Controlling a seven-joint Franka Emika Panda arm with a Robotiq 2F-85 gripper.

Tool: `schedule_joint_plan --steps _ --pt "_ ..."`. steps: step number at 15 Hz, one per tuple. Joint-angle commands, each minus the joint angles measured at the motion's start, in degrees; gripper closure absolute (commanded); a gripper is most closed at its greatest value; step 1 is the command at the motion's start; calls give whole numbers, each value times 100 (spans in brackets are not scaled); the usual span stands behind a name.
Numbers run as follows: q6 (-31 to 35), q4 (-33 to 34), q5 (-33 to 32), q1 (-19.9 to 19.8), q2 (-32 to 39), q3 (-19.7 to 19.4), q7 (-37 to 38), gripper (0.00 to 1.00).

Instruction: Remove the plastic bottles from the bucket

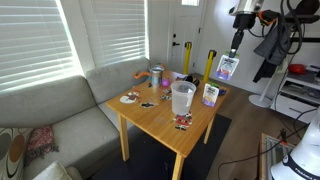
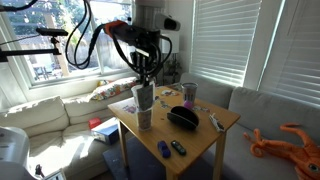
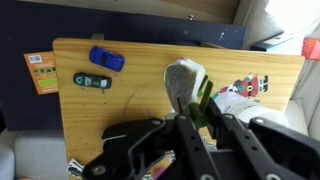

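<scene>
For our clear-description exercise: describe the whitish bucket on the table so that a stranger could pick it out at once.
Find the wooden table beside the grey sofa. Near its middle stands the bucket, a pale translucent tub open at the top. Unlike the grey can nearby and the small labelled plastic bottle beside it, it is plain and unlabelled.

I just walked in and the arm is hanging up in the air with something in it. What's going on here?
The robot's gripper is shut on a small plastic bottle and holds it in the air above the far side of the wooden table. The translucent bucket stands on the table, and a second bottle stands beside it, outside the bucket. Nothing shows inside the bucket, so both bottles appear to be out; the held one is not yet set down.
</scene>
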Motion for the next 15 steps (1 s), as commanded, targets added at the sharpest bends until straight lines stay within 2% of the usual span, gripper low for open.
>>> schedule_joint_plan --steps 1,5,15 --pt "18 -253 -192 -118 -59 -59 -223 95" --pt "233 -670 -145 -145 -59 -64 -192 95" --pt "1302 -1413 -211 -210 43 25 76 95"
